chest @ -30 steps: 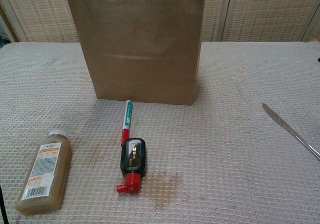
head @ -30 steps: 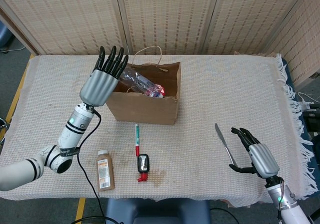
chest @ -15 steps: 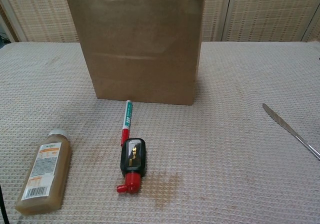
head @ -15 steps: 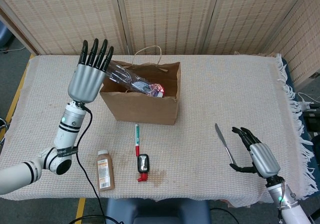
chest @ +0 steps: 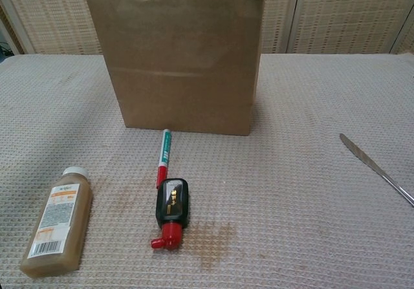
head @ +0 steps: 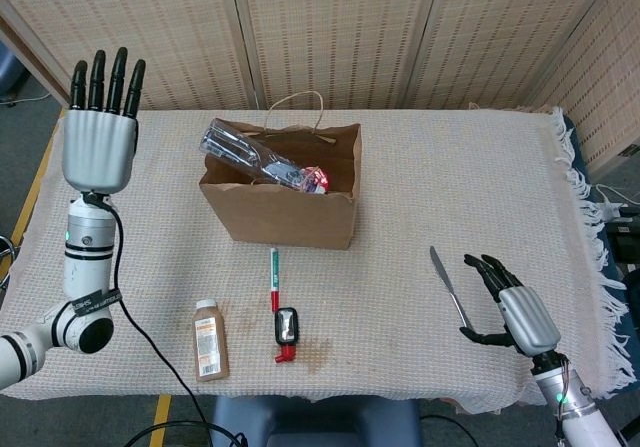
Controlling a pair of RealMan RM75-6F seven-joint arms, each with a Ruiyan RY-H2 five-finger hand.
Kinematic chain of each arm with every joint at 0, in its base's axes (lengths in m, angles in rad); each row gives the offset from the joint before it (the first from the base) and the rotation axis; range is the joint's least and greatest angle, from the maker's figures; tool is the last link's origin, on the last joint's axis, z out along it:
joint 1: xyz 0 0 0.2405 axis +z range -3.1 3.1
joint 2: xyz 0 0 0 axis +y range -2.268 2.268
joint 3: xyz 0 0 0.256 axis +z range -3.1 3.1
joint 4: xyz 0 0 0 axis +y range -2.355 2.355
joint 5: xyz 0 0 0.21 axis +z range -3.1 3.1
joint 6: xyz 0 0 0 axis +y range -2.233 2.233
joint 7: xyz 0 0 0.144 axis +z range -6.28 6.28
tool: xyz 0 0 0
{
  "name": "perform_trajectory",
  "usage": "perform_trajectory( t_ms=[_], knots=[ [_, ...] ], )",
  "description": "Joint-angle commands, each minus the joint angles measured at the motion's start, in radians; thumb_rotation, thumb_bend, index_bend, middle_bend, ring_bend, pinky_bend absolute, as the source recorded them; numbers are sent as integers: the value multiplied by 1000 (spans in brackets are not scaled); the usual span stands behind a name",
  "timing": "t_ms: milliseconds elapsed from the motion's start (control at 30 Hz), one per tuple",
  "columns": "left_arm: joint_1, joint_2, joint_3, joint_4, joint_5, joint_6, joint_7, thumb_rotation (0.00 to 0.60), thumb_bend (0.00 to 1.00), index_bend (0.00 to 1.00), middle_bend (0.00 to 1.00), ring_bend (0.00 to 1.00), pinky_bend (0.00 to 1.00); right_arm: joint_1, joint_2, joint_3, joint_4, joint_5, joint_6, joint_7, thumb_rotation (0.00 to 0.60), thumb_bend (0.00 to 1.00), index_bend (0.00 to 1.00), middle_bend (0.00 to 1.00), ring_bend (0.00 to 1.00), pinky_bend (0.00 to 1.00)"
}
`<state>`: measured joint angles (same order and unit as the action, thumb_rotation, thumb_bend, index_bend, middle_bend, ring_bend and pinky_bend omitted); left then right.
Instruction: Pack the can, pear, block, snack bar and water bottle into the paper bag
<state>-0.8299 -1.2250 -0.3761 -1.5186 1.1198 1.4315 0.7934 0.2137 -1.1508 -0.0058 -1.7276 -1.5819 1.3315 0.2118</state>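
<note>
Both hands appear only in the head view. Fingers of the left hand [head: 98, 142] stand straight up, side by side, holding nothing, raised above the cloth's left part. The right hand [head: 515, 312], near the front right corner, has its fingers slightly apart and gently curled, also holding nothing; it sits just beside the knife [head: 449, 285] without clearly touching it.

The paper bag [head: 287, 189] stands upright toward the middle of the far half of the cloth-covered table [head: 450, 187]. From above, the water bottle [head: 262, 161] lies tilted across the bag's open mouth, its long axis running from the far left rim down toward the right inside, its left end poking over the rim. The chest view shows only a sliver of it above the bag's top edge (the bag's front wall hides the rest).

Near the front edge lie a juice bottle [chest: 57, 221], a marker [chest: 162, 156] and a small black-and-red bottle [chest: 171, 210].
</note>
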Motion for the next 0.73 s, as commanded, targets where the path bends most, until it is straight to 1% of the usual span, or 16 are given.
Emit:
perform_trajectory(
  t_ms=[33,133,200,267,300,367,433,500,533,600,633,733],
  knots=[
    [129,70,32,-96,28,72,-152,600,526,0,0,0,125,1,2,-1,0,2,-4,2,600,37,4,119,27,197],
    [240,99,93,-150,70,130,-281,600,481,0,0,0,120,4,3,-3,2,4,-14,-14,600,37,5,119,27,197],
    [319,112,146,-195,89,152,-380,600,421,0,0,0,119,5,1,-6,3,3,-18,-30,600,37,5,119,27,197],
    [382,120,201,-225,115,158,-465,600,393,0,0,0,118,4,-1,-7,5,0,-16,-42,600,37,5,119,27,197],
    [421,123,240,-236,135,160,-515,600,386,0,0,0,116,2,-4,-7,8,-2,-12,-51,600,37,5,119,27,197],
    [473,124,298,-240,173,159,-582,600,379,0,0,0,113,-1,-8,-6,9,-2,-5,-61,600,37,5,119,27,197],
    [522,117,354,-219,220,166,-636,600,367,0,0,0,105,-4,-12,-6,10,-2,-1,-71,600,37,5,119,27,197],
    [554,107,386,-195,250,173,-667,600,351,0,0,0,97,-5,-14,-6,11,-1,-1,-75,600,37,5,119,27,197],
    [578,97,409,-178,268,175,-691,600,343,0,0,0,93,-5,-15,-7,11,-1,-2,-78,600,36,5,119,27,197],
    [608,88,434,-153,286,176,-723,600,335,0,0,0,83,-6,-16,-8,11,-2,-1,-84,600,37,6,120,27,197],
    [618,87,440,-145,288,174,-734,600,335,0,0,0,81,-7,-17,-9,13,-4,0,-89,600,37,6,120,27,197],
    [632,81,431,-116,298,171,-772,600,336,0,0,0,77,-7,-20,-10,18,-4,0,-96,600,37,8,120,27,197]
  ],
)
